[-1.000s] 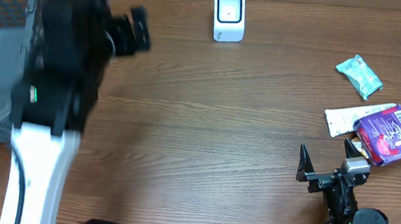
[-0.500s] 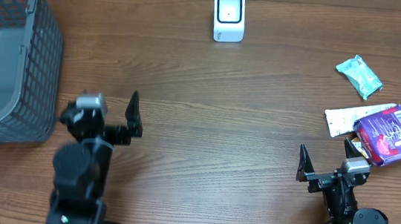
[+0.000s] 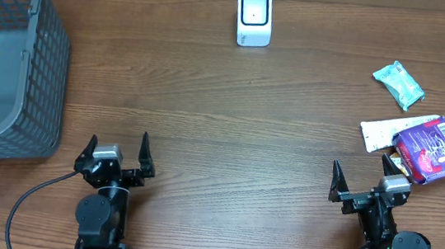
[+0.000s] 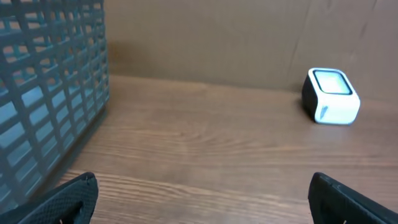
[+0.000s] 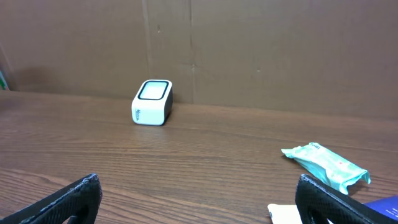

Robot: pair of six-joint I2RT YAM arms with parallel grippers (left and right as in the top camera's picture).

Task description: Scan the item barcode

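Our left gripper [image 3: 117, 151] holds its fingers [image 4: 67, 200] spread wide, with only bare table [image 3: 237, 143] between them. Our right gripper [image 3: 359, 177] is spread the same way, its fingers [image 5: 64, 201] pinching nothing. Just ahead of the right gripper's outer finger lies the purple packet [image 3: 433, 149], resting partly on a white packet [image 3: 381, 130]. A teal packet [image 3: 398, 84] lies farther ahead. The white scanner [image 3: 254, 18] stands well ahead, between the two grippers. The grey basket [image 3: 46, 64] sits ahead of the left fingers, off to their outer side.
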